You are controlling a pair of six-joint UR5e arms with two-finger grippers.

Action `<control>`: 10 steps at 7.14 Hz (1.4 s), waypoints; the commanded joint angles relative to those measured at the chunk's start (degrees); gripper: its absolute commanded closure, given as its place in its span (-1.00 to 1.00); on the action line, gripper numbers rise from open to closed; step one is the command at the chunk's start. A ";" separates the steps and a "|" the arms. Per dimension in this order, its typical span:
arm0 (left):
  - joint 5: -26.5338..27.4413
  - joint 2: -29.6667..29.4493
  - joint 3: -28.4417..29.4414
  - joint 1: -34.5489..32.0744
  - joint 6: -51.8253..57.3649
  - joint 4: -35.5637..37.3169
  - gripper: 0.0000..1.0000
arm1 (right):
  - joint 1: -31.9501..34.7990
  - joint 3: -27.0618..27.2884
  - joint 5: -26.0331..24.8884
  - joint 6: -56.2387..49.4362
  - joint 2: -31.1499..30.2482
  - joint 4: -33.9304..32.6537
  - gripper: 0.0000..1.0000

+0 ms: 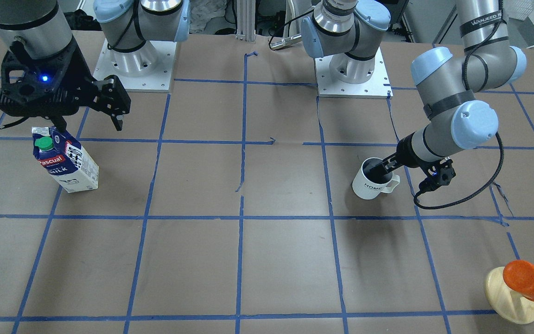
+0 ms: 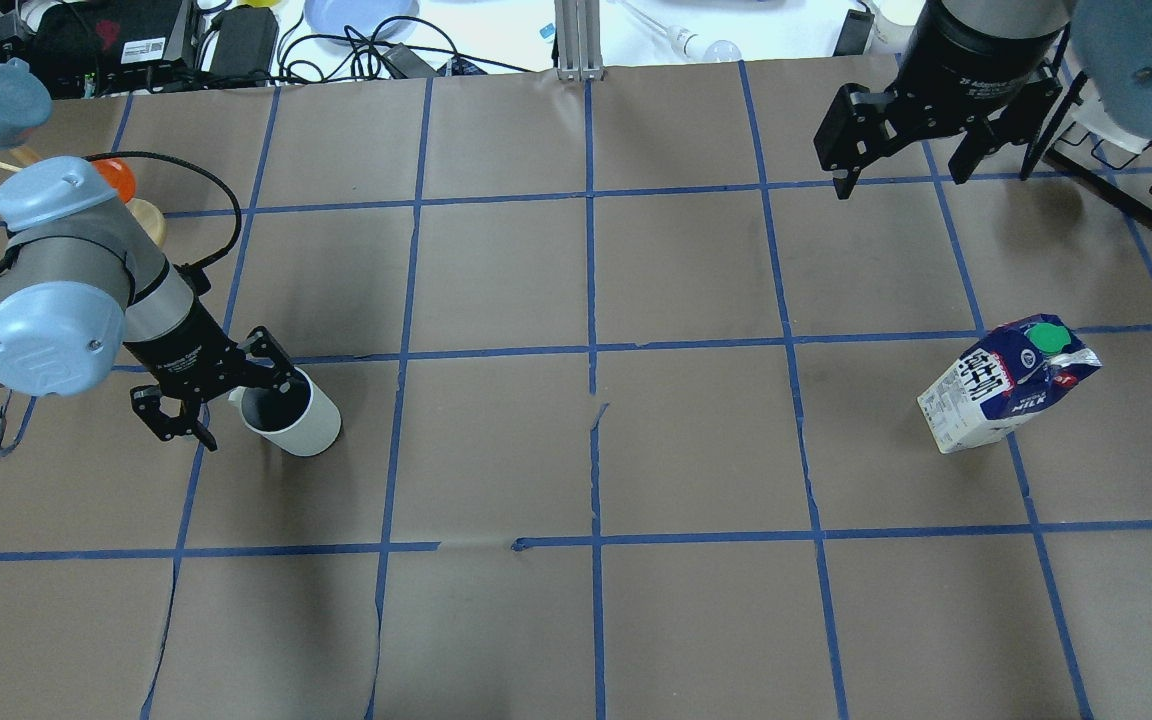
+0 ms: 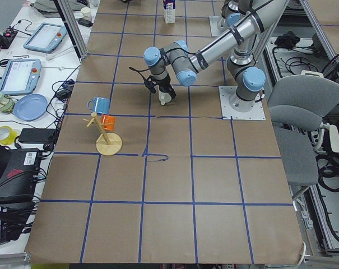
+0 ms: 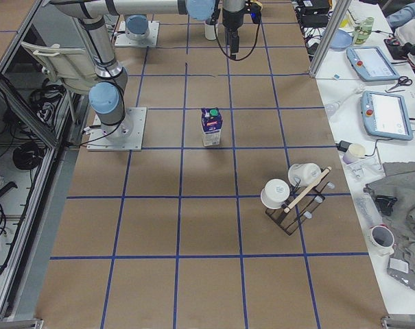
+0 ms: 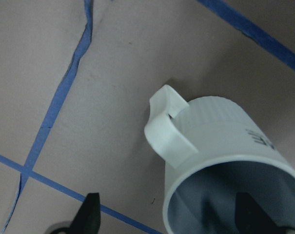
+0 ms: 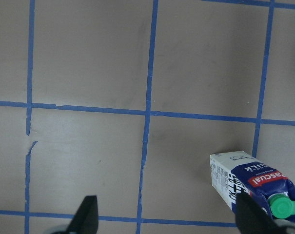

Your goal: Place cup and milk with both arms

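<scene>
The bench [image 1: 267,278] is covered in brown paper, marked into squares by blue tape lines [image 1: 193,217]. Near one end a wooden stand [image 3: 108,147] stands upright with an orange cup [image 3: 107,120] and a blue cup [image 3: 99,104] on its pegs. On the white side table beside it lie a blue plate [image 3: 30,106] and two tablets [image 3: 17,75]. Toward the other end, a rack [image 4: 304,190] carries two white mugs [image 4: 274,193].

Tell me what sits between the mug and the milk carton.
Nothing: only taped brown paper lies between the mug and the milk carton, per the overhead view.
</scene>
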 commanded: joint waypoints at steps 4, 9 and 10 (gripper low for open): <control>-1.89 -0.73 1.45 -0.09 -0.34 0.44 1.00 | 0.00 0.00 0.00 0.02 0.04 0.01 -1.00; -8.20 -1.95 16.56 -14.81 -22.26 -4.49 1.00 | 0.00 0.00 -0.26 -0.24 -0.05 -0.78 -1.00; -10.84 -2.74 16.58 -18.07 -24.40 -4.31 1.00 | 0.00 0.09 -0.26 -0.33 0.04 -0.78 -1.00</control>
